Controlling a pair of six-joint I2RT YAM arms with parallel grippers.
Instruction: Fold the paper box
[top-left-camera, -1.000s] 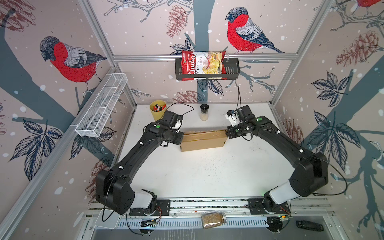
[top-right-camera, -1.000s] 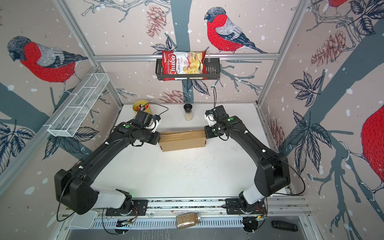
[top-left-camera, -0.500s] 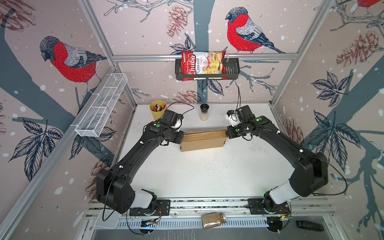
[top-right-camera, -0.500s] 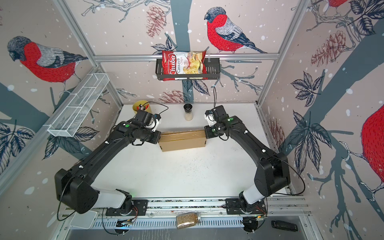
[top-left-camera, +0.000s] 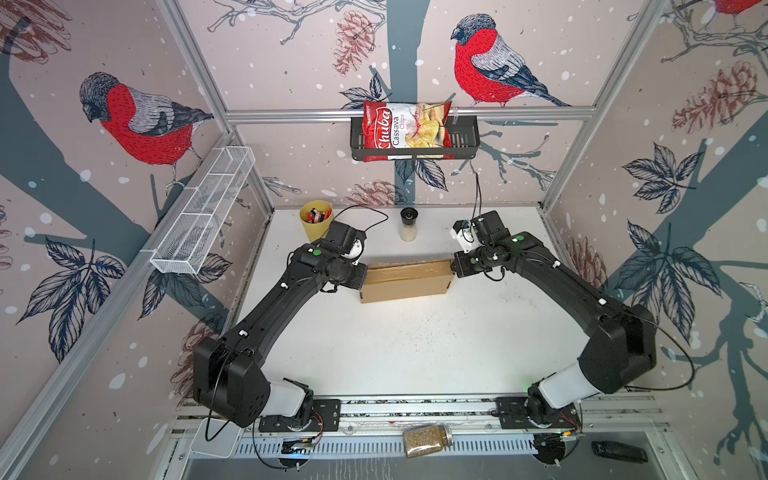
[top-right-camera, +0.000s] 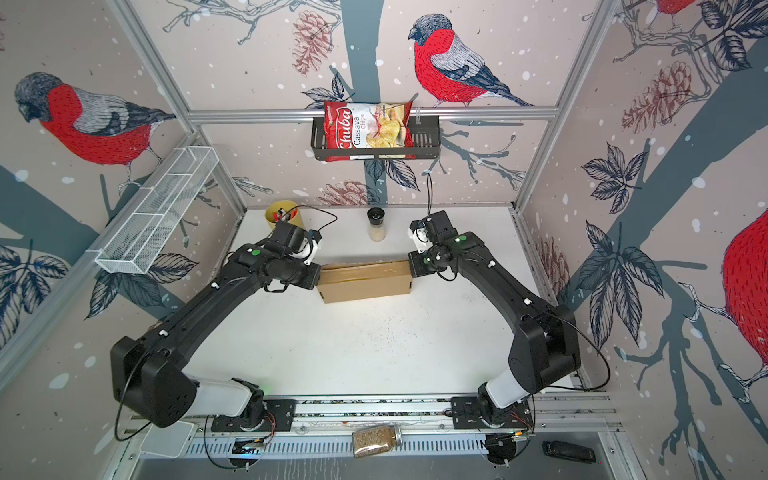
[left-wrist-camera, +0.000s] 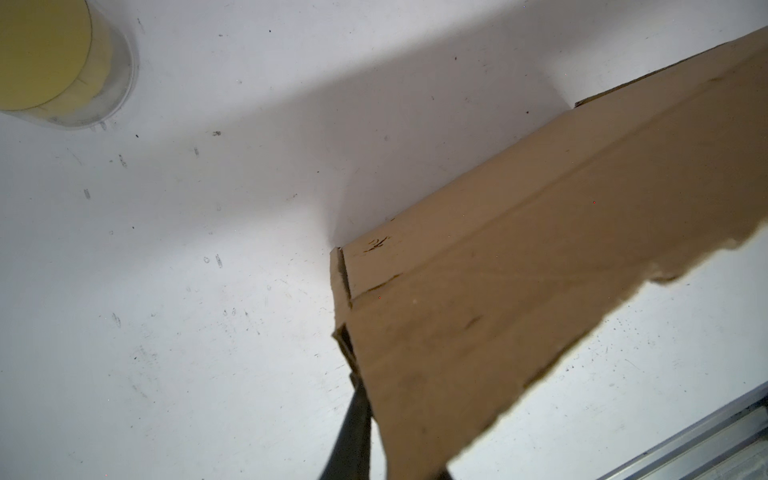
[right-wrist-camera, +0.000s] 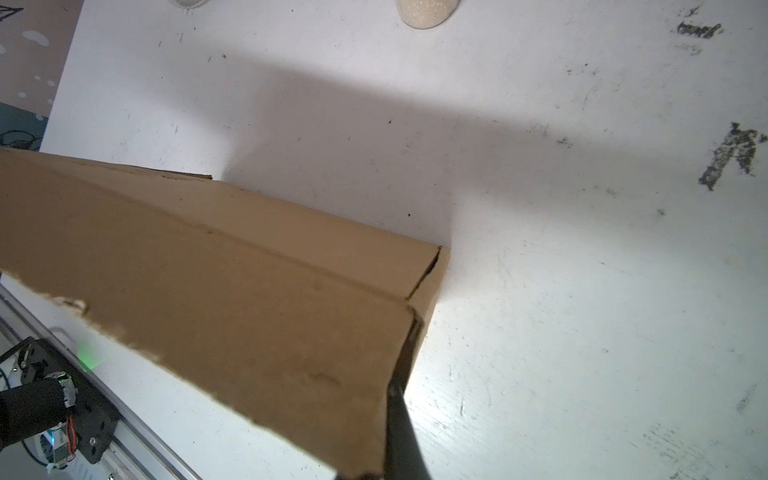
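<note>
- jar of grain (top-left-camera: 426, 440): on its side on the front rail, well short of both sets of jaws, down by the arm bases. Looks parked, not part of the job.
- table (top-left-camera: 415, 345): white top short of the jaws. Each arm comes in from its own side, no crossing.
- paper box (top-left-camera: 405, 280): directly between the two sets of jaws, long side running jaw to jaw. Reads as closed up, with the front wall standing, the top panel over it and one seam running end to end. Seems to rest on the table; can't tell if any edge is lifted.
- left gripper (top-left-camera: 360, 277): at the box's left end. Its wrist view shows one dark finger (left-wrist-camera: 353, 428) outside the end wall and the other hidden under cardboard, so the jaws read as pinching that end edge.
- right gripper (top-left-camera: 454, 270): mirror of it at the right end. One finger (right-wrist-camera: 401, 395) hugs the end wall and its mate is hidden; jaws pressed together on the cardboard.
- why, my read: holding both ends keeps the walls square and stops sliding while the last flaps seat. Fold looks nearly done; can't see whether the tabs are locked.
- shaker (top-left-camera: 408, 224): just past the jaws, roughly midway between them. Yellow cup (top-left-camera: 316, 218): past the left jaws, close to that wrist. Both sit back out of the folding area.
- chip bag (top-left-camera: 405, 126) in a black basket (top-left-camera: 465, 143): on the back wall, well past and above the jaws, unrelated.
</note>
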